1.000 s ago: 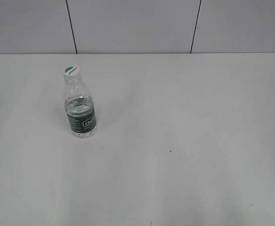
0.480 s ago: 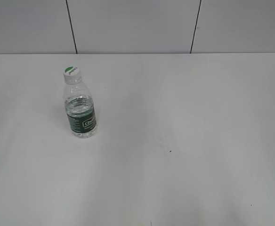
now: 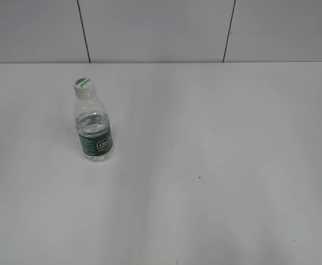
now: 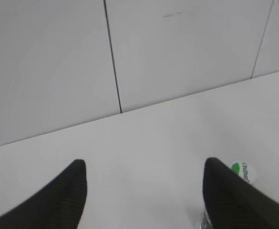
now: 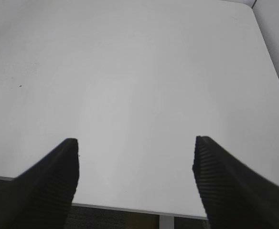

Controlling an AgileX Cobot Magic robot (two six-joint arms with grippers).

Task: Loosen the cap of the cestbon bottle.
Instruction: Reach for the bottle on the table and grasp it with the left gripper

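The cestbon bottle (image 3: 96,134) stands upright on the white table at the left, clear with a dark green label band. Its white cap (image 3: 84,85) with a green half-circle sits on top. In the left wrist view the cap (image 4: 243,171) peeks out just behind the right finger, at the lower right. My left gripper (image 4: 144,164) is open and empty, with the bottle just outside its right finger. My right gripper (image 5: 135,143) is open and empty over bare table near its edge. Neither gripper shows in the exterior view.
The white table (image 3: 216,165) ends at a grey panelled wall (image 3: 161,27) at the back. The right wrist view shows the table's edge (image 5: 130,209) with dark floor below it.
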